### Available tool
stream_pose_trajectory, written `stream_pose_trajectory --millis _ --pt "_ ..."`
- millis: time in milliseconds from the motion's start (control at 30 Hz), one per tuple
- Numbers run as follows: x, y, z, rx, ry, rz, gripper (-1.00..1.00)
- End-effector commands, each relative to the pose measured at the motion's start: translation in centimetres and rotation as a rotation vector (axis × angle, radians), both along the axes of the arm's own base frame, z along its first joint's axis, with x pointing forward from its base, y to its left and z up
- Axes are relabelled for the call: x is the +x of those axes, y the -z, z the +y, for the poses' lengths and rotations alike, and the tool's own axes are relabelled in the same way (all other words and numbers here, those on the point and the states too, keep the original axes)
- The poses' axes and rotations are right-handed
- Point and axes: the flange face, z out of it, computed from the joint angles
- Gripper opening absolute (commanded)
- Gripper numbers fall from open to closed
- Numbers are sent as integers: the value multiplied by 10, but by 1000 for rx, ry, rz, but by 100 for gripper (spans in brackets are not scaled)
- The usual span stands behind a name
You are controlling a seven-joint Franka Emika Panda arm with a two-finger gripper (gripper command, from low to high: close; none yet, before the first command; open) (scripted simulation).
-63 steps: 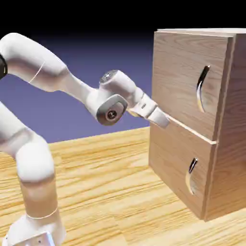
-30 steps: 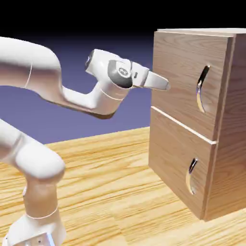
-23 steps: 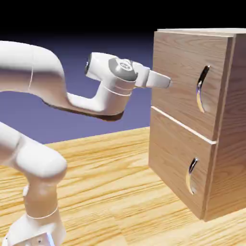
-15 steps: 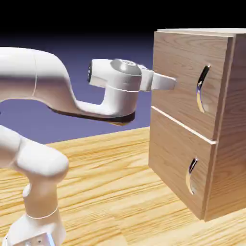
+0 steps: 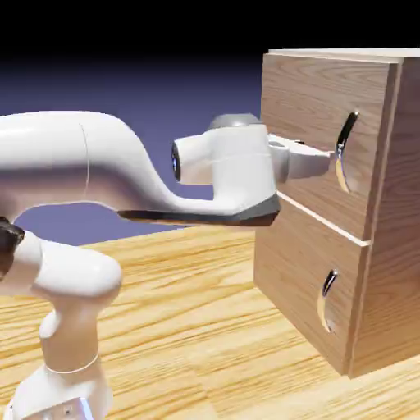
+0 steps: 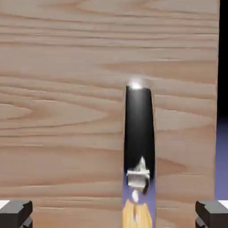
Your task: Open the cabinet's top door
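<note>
The gripper (image 5: 328, 160) is level with the top door (image 5: 316, 123) of the cabinet (image 5: 385, 246), which stands on the bench (image 5: 205, 328), jaws spread wide and empty, the handle (image 6: 139, 142) between them. I'd ease in until both fingertips (image 6: 15, 213) straddle the bar before closing. They do not touch it yet; the handle's lower end is cut off in the hand view.

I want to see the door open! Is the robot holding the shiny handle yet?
Not yet. The end effector is open, holding nothing. The top door's handle sits between its two fingertips, with gaps on both sides.
</note>
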Motion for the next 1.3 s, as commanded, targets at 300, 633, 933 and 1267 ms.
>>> stream_pose_trajectory --millis 300,633,933,1267 --pt "46 3 0 3 15 -8 -100" --pt "-14 3 27 2 176 -8 -100" --pt "-62 3 57 2 316 -7 -100" --pt "-102 3 91 1 445 -8 -100"
